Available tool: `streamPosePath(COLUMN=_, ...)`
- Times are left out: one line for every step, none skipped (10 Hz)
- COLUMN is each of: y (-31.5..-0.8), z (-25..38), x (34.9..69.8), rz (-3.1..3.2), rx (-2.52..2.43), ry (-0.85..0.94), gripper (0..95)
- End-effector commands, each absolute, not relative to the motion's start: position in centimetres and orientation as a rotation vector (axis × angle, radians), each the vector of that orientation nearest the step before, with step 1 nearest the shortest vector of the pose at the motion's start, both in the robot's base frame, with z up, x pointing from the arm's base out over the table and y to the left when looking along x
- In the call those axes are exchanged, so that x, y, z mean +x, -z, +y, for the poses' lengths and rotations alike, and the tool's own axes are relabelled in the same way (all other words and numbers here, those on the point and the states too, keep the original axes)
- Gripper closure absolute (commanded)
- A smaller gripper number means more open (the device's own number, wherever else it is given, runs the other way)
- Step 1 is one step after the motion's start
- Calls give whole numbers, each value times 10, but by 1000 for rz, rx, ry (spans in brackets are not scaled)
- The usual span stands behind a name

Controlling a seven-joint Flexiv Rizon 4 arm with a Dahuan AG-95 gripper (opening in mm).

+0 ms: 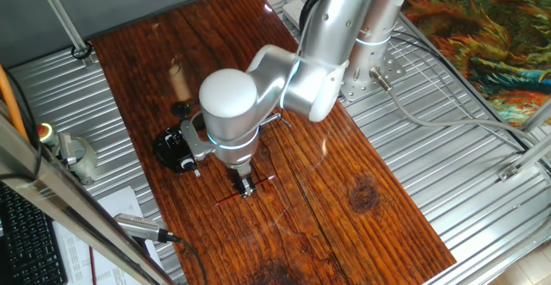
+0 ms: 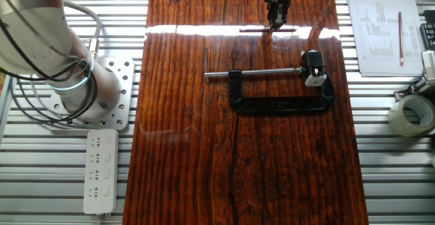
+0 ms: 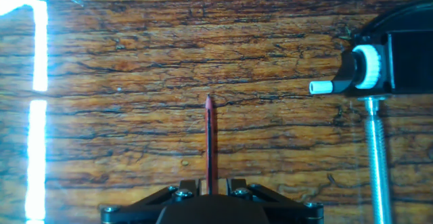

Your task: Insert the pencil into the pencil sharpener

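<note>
A: Gripper clamped on the red pencil, low over the wooden table?
B: Yes. Sharpener sits to one side, fixed in the C-clamp. Aim the tip squarely at its opening, advance slowly.

The printed sheet bears print too small to read.

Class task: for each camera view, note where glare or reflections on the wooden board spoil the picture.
One fixed view: a pale sheen washes the far end of the board. The other fixed view: a bright white band crosses the board, right where the hand meets the pencil. Hand view: a blown-out strip runs down the left edge; the pencil stays sharp.
</note>
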State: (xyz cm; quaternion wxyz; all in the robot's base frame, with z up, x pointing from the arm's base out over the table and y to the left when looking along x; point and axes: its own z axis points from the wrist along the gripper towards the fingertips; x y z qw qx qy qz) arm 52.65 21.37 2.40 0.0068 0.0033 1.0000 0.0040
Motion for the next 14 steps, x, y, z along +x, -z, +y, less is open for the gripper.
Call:
streamPosePath(y=-25, z=214, x=525, rz=3131, rx=-5, ry=-14, gripper=760)
streamPosePath(y=-22, z=214, x=526, rz=3132, rx=-11, ry=-14, gripper=760)
streamPosePath(y=-20, z=213, x=526, rz=3131, rx=-20, ry=-13, gripper=760)
streamPosePath(y=-19, z=213, x=526, rz=3132, rx=-25, ry=-13, gripper=760)
streamPosePath(y=-17, z=213, x=526, rz=3131, rx=-25, ry=-13, gripper=760)
streamPosePath(y=-16, z=213, x=526, rz=3130, rx=-26, ry=-12, gripper=760)
streamPosePath(y=-16, z=214, x=526, rz=3130, rx=-26, ry=-13, gripper=760)
streamPosePath(y=-15, z=214, x=526, rz=3130, rx=-23, ry=-13, gripper=760)
streamPosePath(y=-14, z=214, x=524, rz=3130, rx=-21, ry=-13, gripper=760)
streamPosePath(y=-13, z=213, x=522, rz=3128, rx=-21, ry=-13, gripper=760)
streamPosePath(y=-12, z=212, x=518, rz=3125, rx=-28, ry=-13, gripper=760)
streamPosePath(y=-11, z=211, x=517, rz=3124, rx=-30, ry=-13, gripper=760)
streamPosePath(y=-10, z=211, x=514, rz=3121, rx=-30, ry=-14, gripper=760)
streamPosePath(y=-11, z=212, x=512, rz=3121, rx=-32, ry=-14, gripper=760)
